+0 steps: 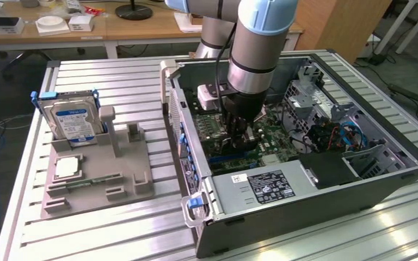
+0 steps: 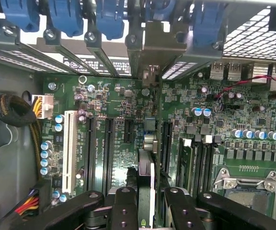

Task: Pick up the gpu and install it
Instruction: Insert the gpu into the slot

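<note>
- Closest to the wrist cam: the gripper, its black fingers clamped on the gpu, one on each side of it.
- The card shows edge-on – a thin strip running from between the fingers toward the back of the case. Can't tell if it's actually down in a slot.
- Under it is the green motherboard, with a white slot off to one side and the metal CPU socket on the other.
- Further out, a row of blue clips along the rear slot openings.
- Exterior view, front to back: the power supply sits at the near end of the open PC case, which lies on its side on the ribbed metal table.
- Behind that the arm reaches straight down, gripper just above the board.
- On the exterior view's left – a grey fixture with a hard drive standing upright in it, well apart from the case.
- Way back, a wooden desk.
</note>
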`<state>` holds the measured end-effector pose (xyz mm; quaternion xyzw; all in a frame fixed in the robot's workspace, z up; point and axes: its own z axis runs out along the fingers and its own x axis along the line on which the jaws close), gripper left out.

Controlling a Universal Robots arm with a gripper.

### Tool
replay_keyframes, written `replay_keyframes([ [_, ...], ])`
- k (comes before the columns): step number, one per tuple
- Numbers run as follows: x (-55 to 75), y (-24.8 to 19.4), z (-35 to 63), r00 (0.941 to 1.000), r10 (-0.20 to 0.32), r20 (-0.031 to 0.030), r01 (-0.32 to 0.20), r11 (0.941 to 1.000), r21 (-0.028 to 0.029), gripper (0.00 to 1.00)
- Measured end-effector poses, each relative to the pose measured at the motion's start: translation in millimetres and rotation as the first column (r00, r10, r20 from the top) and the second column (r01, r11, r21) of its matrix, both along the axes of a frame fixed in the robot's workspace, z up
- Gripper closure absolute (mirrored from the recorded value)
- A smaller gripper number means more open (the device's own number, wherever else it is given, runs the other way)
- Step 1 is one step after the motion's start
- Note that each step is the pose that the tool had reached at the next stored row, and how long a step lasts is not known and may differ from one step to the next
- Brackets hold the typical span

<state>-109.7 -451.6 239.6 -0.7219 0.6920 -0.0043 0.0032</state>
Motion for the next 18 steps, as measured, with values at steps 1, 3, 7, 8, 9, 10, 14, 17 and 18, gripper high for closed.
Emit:
replay_keyframes([
  [1, 0.0, 0.0, -0.4, 1.0, 0.0, 0.0, 0.0, 1.0, 0.0001, 0.73],
  [3, 0.0, 0.0, -1.2, 1.0, 0.0, -0.0001, 0.0, 1.0, -0.0001, 0.73],
  [7, 0.0, -0.1, -2.2, 1.0, 0.0, -0.0002, 0.0, 1.0, -0.0005, 0.73],
  [8, 0.0, 0.0, -2.3, 1.0, 0.0, -0.0001, 0.0, 1.0, -0.0002, 0.73],
  [9, 0.0, 0.0, -2.4, 1.0, 0.0, 0.0, 0.0, 1.0, 0.0, 0.73],
  [10, 0.0, 0.0, -2.4, 1.0, 0.0, 0.0, 0.0, 1.0, -0.0001, 0.73],
  [14, 0.0, 0.0, -2.4, 1.0, 0.0, 0.0001, 0.0, 1.0, 0.0001, 0.73],
  [17, 0.0, 0.0, -2.4, 1.0, 0.0, 0.0001, 0.0, 1.0, 0.0001, 0.73],
  [18, -0.1, 0.1, -2.0, 1.0, 0.0, 0.0023, 0.0, 1.0, 0.0004, 0.73],
])
